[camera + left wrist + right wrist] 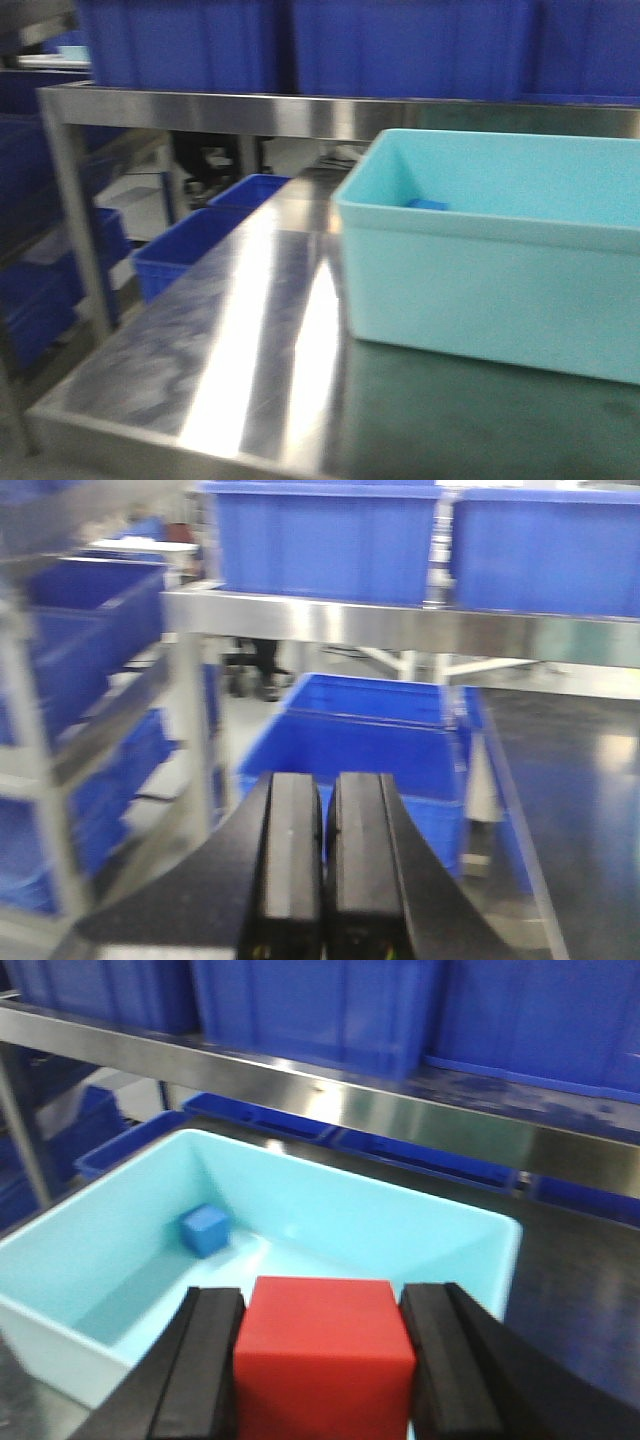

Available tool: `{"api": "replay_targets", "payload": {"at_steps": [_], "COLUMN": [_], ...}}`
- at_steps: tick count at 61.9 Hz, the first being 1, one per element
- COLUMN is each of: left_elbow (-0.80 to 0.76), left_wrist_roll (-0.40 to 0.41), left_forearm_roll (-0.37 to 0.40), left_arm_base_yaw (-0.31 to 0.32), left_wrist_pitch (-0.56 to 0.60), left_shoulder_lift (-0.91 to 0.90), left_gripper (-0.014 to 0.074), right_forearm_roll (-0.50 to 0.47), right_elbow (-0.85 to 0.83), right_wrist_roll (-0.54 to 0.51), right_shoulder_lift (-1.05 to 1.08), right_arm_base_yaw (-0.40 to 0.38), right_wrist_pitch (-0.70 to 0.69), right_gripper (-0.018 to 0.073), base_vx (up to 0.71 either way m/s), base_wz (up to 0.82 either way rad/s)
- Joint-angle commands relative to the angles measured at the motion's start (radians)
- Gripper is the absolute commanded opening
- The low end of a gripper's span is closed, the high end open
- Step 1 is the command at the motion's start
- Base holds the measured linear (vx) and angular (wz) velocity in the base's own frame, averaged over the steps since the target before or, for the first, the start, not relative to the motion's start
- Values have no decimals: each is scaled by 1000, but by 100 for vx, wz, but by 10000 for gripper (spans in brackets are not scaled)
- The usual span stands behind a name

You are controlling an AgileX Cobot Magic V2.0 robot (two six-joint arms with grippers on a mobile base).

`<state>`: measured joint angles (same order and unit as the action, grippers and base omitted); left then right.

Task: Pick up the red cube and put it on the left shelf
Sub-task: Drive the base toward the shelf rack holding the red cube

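In the right wrist view my right gripper (322, 1305) is shut on the red cube (322, 1360), held above the near part of a light-blue bin (120, 1260). A blue cube (205, 1229) lies on the bin's floor at the far left; it also shows in the front view (427, 204). In the left wrist view my left gripper (325, 810) is shut with nothing between the fingers, facing blue crates (365, 735) beside the steel table. Neither gripper shows in the front view. The red cube is not visible in the front view.
The light-blue bin (490, 290) stands on the steel table (230, 340) at right. A steel upper shelf (230, 110) carries large blue crates (190, 40). Blue crates (185, 250) sit low to the table's left, with racking (60, 730) of more blue crates further left.
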<state>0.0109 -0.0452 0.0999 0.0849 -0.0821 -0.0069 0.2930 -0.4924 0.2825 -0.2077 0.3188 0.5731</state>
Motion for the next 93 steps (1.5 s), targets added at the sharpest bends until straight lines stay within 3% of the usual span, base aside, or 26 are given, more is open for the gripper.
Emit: {"api": "replay_targets", "payload": {"at_steps": [1,93], "left_elbow": [24,24], "left_wrist_roll": [5,5], "left_forearm_roll": [1,1], "left_arm_base_yaw": [4,4], "left_wrist_pitch": [88,88], "left_shoulder_lift": [-12,-12], "left_gripper": [102,102], "right_forearm_roll": [24,24], "right_elbow": [-28,-28], "right_wrist_roll": [-3,-3], "right_shoulder_lift": [-12,-12], "right_arm_base_yaw": [-6,-6], "right_wrist_pitch": [-90,-90], "right_gripper": [64,64], "base_vx": [-22,-11], "base_wz": [48,80]}}
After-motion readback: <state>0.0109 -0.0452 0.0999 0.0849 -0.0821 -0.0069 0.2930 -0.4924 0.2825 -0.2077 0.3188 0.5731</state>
